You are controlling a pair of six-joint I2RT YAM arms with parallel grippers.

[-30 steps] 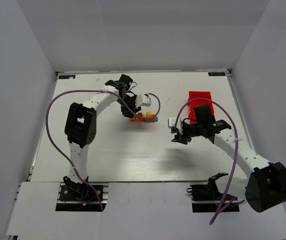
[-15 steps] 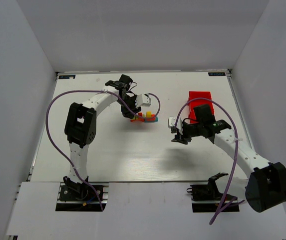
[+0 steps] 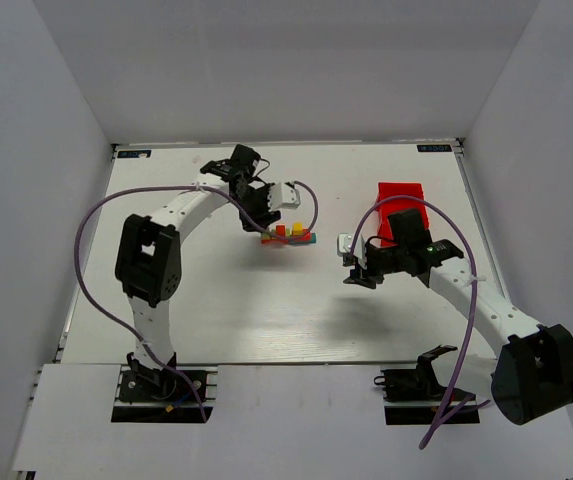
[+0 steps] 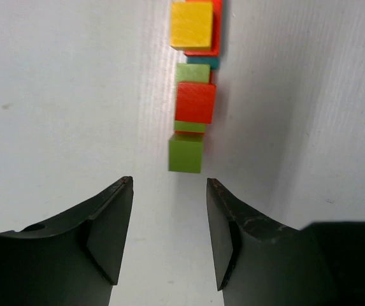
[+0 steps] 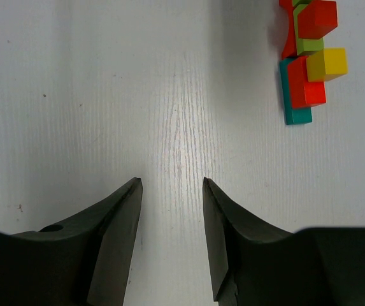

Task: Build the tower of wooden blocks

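Note:
The tower [image 3: 289,236] is a low stack at the table's middle: a teal bar and a red bar below, small red, yellow and green cubes above. In the left wrist view a lime-green cube [image 4: 186,153] lies at its near end, then a red cube [image 4: 195,102] and a yellow cube [image 4: 192,24]. My left gripper [image 3: 257,222] [image 4: 169,182] is open and empty, just short of the green cube. My right gripper [image 3: 354,272] [image 5: 171,181] is open and empty over bare table, to the right of the tower [image 5: 304,83].
A red plastic tray [image 3: 403,200] stands at the back right, behind my right arm. The box's white walls close in the table on three sides. The left arm's purple cable loops out to the left.
My left gripper has drawn back a little from the tower's left end, and the left arm's elbow has swung left. The right arm has not moved.

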